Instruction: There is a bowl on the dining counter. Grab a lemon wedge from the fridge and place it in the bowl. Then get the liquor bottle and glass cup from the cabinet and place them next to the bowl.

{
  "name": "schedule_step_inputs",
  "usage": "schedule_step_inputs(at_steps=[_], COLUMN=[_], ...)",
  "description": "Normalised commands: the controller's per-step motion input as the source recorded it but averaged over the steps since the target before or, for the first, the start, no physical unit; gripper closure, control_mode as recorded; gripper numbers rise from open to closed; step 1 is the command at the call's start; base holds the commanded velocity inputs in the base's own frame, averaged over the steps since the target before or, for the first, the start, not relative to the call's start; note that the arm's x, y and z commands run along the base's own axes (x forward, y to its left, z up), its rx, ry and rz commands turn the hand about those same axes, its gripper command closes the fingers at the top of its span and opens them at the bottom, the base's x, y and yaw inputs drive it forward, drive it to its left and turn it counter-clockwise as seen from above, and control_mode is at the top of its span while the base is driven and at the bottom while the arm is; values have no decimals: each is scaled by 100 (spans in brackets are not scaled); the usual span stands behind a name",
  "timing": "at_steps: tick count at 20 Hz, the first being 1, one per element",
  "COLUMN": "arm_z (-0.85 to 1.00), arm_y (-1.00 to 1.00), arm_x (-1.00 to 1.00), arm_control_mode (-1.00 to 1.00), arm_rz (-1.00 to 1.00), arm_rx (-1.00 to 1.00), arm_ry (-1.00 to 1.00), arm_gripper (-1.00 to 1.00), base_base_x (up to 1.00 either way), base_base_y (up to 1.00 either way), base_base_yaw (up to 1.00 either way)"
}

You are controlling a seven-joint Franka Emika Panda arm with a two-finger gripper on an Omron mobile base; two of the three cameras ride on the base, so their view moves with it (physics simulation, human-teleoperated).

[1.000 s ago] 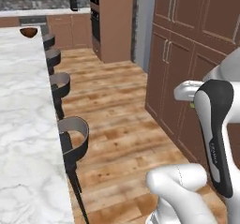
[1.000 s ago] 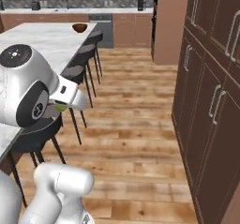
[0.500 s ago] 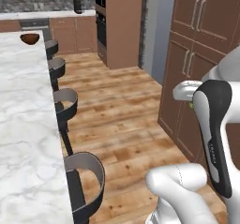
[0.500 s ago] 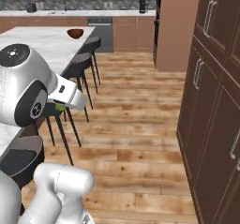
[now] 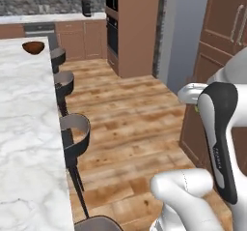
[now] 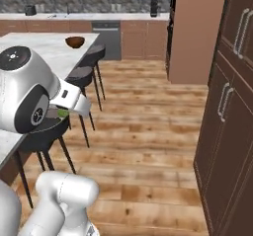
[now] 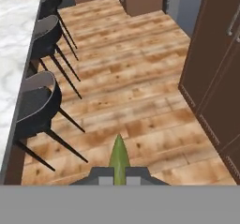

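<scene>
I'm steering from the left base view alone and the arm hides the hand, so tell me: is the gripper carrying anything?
Observer: Yes. In the hand view the gripper is shut on the lemon wedge, a yellow-green sliver between the fingertips.
Operator: Anything over the floor it could drop on?
Observer: The hand view shows bare wood floor below the wedge, with a black stool off to one side.
Operator: Anything in the bowl already?
Observer: In the right base view the bowl on the dining counter is too far off to tell.
</scene>
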Motion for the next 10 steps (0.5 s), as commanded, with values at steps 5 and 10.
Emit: schedule_step_inputs(at_steps=[5,10], arm_z=[0,0], arm_y=[0,0], arm_x=[0,0], arm_control_mode=[100,100], arm_rz=[0,0], arm_rx=[0,0], arm_ry=[0,0], arm_gripper=[100,100], base_base_x=[100,100], base_base_y=[-40,-71], base_base_yaw=[9,12])
